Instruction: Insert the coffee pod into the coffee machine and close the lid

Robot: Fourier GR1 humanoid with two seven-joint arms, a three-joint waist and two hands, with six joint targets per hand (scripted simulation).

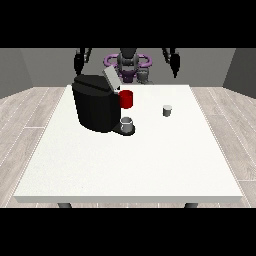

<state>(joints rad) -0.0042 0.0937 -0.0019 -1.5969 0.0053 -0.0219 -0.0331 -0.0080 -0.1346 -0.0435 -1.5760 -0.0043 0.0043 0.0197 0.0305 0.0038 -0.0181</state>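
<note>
The coffee pod, a small pale cup, stands upright on the white surface, well apart from the coffee machine and on the side of it toward the view's right. The machine is a black block with its grey lid tilted up and open; a red part sits at its front face and a grey cup rests on its drip base just below that. Both hands are raised far behind the machine and hold nothing: the hand at the view's right hangs beyond the pod, the hand at the view's left above and behind the machine. How their fingers lie cannot be told at this size. The step in hand looks like the reach for the pod, with nothing of the task done yet. The hand at the view's right is the natural one, since the pod lies on its side of the machine. It would do well to come down over the pod from above, close round the sides without tipping it, then carry it high enough to pass the raised lid before lowering it into the opening beneath.
</note>
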